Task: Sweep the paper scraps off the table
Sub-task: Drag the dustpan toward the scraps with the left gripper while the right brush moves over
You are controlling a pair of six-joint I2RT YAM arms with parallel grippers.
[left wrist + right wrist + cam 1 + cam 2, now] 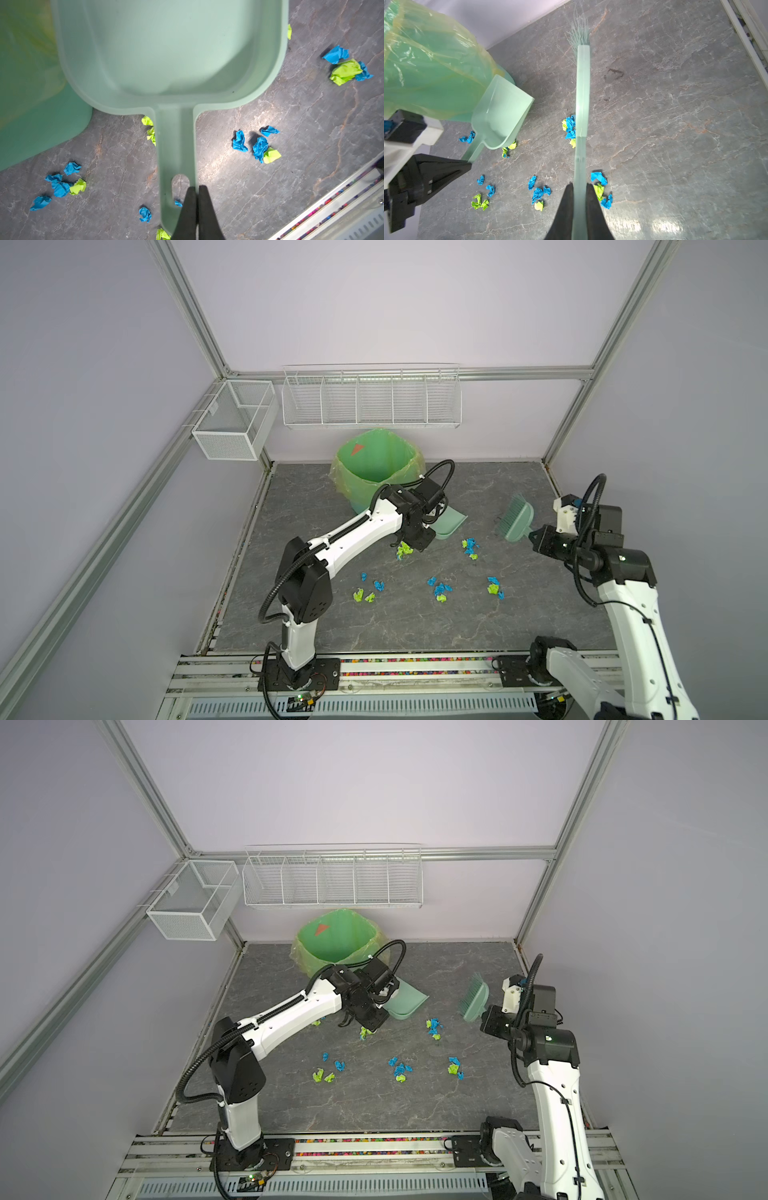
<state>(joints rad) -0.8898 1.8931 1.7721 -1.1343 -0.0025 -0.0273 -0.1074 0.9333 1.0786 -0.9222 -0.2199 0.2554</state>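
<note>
**Tools poised over the litter.** The left claw is clamped on the end of the dustpan handle. It holds the pan clear above the bench, at 4 o'clock of the lined bin, probably so a load can be tipped in close by. The right claw pinches the brush handle, with the brush at 3 o'clock of the pan, facing its mouth. The paper scraps lie in loose clusters on the bench between 4 and 8 o'clock of the pan, and none are inside it.

Dark veined table, blue and green paper scraps scattered mid-table, green-lined bin at back
</note>
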